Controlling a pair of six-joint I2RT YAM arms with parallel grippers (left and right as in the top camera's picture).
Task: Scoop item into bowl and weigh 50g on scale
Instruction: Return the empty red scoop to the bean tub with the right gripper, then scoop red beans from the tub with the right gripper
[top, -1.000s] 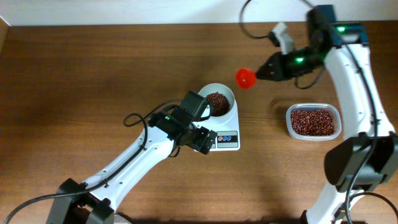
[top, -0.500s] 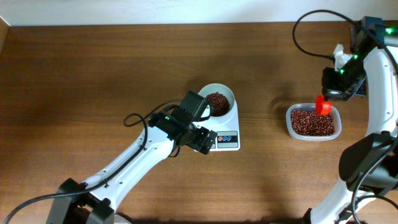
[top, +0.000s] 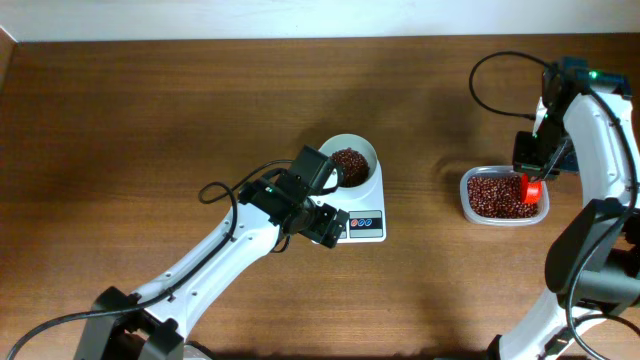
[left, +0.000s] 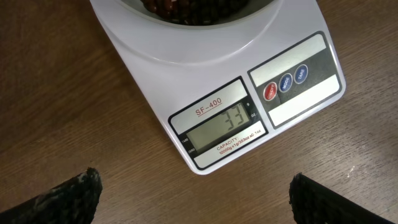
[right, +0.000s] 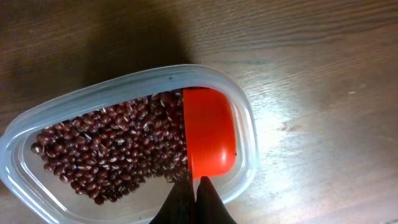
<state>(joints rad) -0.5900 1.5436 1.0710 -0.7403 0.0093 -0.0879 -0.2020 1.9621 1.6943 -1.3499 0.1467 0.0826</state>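
Note:
The white bowl (top: 356, 165) holds a heap of dark red-brown beans (top: 348, 162) and sits on the white scale (top: 365, 222). In the left wrist view the scale (left: 249, 112) reads 33. My left gripper (left: 193, 199) is open and empty, hovering just in front of the scale. My right gripper (right: 194, 198) is shut on the handle of a red scoop (right: 209, 138), whose cup is down inside the clear tub (right: 245, 134) against its right end, beside the beans (right: 106, 149). From overhead the scoop (top: 530, 189) sits at the tub's right side.
The clear plastic tub (top: 466, 195) of beans stands on the wooden table to the right of the scale. Cables run from both arms. The table's back edge meets a white wall at the top.
My right gripper has swung the red scoop from near the bowl rightwards to the tub and lowered it into the tub's right end. The left arm has not moved.

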